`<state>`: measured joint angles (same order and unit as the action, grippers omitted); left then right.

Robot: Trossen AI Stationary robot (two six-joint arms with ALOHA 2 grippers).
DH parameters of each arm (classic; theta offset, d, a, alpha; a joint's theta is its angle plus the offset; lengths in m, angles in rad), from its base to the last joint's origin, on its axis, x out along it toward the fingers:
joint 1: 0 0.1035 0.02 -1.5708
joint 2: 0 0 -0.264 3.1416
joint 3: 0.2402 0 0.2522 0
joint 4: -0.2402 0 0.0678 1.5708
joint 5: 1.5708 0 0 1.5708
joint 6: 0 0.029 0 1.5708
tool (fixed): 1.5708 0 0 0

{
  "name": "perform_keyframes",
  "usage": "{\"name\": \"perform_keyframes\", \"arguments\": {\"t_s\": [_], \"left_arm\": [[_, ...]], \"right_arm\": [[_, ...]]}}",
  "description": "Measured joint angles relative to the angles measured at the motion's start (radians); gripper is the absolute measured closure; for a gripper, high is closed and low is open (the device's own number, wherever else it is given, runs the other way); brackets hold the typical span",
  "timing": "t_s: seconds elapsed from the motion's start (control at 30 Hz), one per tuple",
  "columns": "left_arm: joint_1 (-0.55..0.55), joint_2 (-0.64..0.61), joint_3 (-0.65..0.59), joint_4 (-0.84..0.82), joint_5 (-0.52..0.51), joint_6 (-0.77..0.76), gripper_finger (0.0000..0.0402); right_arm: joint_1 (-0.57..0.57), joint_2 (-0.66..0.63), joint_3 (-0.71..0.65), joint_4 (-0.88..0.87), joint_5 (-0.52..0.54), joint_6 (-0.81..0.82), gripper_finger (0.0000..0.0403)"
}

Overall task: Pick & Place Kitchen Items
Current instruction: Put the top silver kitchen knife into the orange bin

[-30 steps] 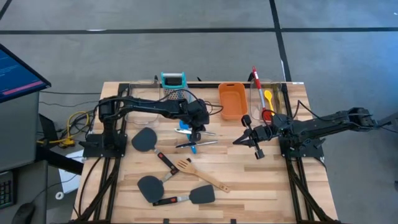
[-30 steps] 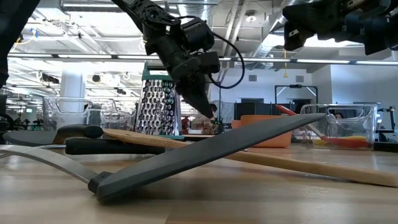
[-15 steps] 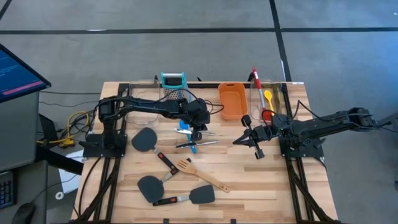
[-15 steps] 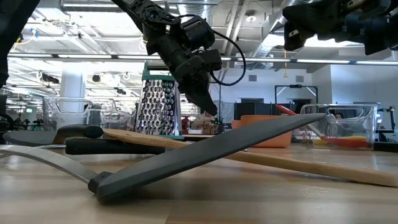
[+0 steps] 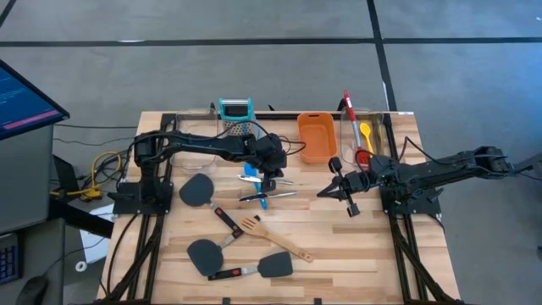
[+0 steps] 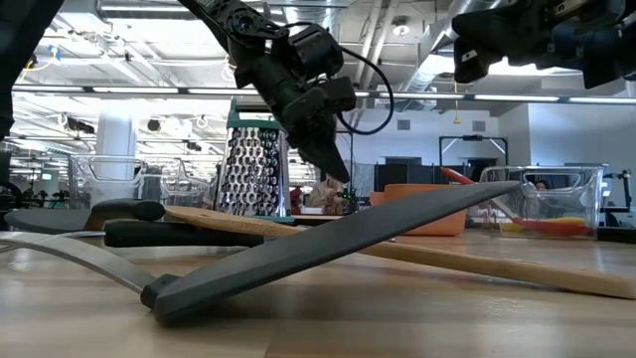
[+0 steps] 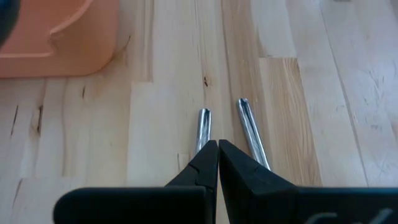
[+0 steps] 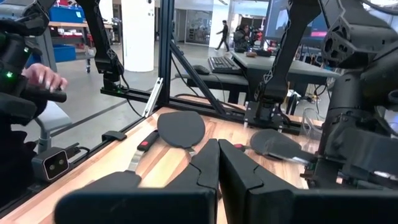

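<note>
My left gripper [image 5: 269, 184] is shut and slants down over the table's middle, clear of the wood in the low view [image 6: 341, 177]. Below it lie two utensils across a single blue one; their silver handle ends [image 7: 204, 121] [image 7: 247, 127] show just past its fingertips [image 7: 218, 143]. My right gripper [image 5: 321, 193] is shut and empty, held level above the table right of centre [image 8: 217, 143]. Black spatulas [image 5: 196, 190] [image 5: 203, 252] [image 5: 275, 265] and a wooden slotted turner [image 5: 273, 238] lie on the near half.
An orange tub [image 5: 316, 135] and a teal-topped grater [image 5: 236, 113] stand at the far edge. A clear bin [image 5: 362, 135] at the far right holds red and yellow utensils. A person's hand [image 8: 43, 78] shows beyond the table in the right wrist view.
</note>
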<state>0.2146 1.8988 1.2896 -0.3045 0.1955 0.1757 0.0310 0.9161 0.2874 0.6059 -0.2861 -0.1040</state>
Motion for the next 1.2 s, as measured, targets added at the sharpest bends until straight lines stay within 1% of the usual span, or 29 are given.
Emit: {"name": "perform_keyframes", "arguments": {"t_s": [0.17, 1.2], "left_arm": [[0.0, 0.0, 0.0, 0.024, 0.0, 0.0, 0.0399], [0.0, -0.001, 0.0, 0.161, 0.0, 0.0, 0.0399]], "right_arm": [[-0.012, 0.0, 0.0, -0.027, 0.002, 0.0, 0.0403], [-0.015, 0.0, 0.0, -0.033, 0.001, 0.0, 0.0403]]}}
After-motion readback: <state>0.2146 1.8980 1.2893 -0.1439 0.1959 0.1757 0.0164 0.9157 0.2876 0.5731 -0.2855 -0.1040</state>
